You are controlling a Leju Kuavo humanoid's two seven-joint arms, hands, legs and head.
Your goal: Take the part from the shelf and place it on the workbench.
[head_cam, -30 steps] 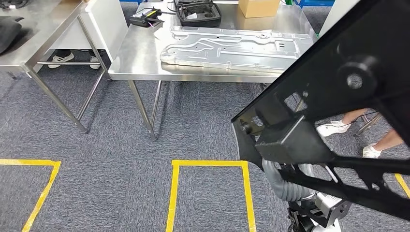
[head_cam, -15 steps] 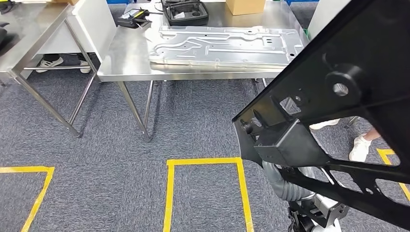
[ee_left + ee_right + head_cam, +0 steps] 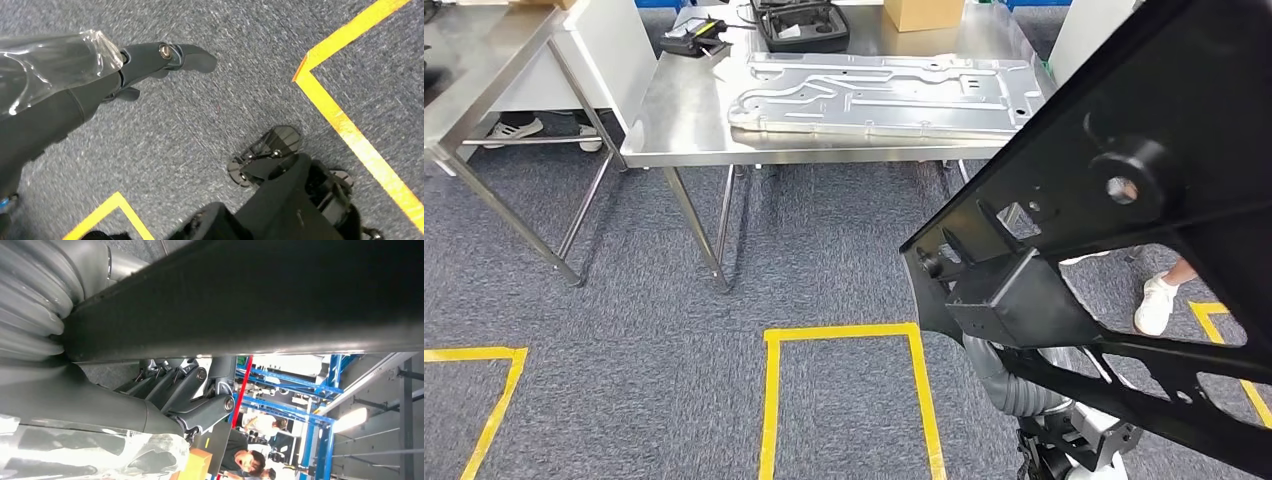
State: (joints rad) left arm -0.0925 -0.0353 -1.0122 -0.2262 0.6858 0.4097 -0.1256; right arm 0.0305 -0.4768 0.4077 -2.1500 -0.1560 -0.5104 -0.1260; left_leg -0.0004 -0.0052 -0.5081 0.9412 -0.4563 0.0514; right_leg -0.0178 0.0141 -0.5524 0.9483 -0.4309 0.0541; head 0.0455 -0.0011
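A large black frame part (image 3: 1124, 180) fills the right side of the head view, tilted and held up in front of me. My right hand (image 3: 1024, 390) grips it from below; in the right wrist view the part (image 3: 250, 295) is a dark bar across the hand (image 3: 185, 395), whose fingers curl around it. The steel workbench (image 3: 684, 120) stands ahead, beyond a stretch of carpet. My left hand (image 3: 150, 60) hangs over the carpet with straight fingers, holding nothing.
A large silver panel (image 3: 884, 95) covers much of the workbench, with a black case (image 3: 799, 25), a cardboard box (image 3: 922, 12) and a black device (image 3: 694, 38) behind it. A second steel table (image 3: 484, 60) stands left. Yellow tape (image 3: 769, 400) marks the floor. A person's white shoe (image 3: 1154, 300) is at right.
The whole scene has slid left and slightly up in the picture, so the camera has moved. The black part stays in my right hand's grip, in the same place in the view.
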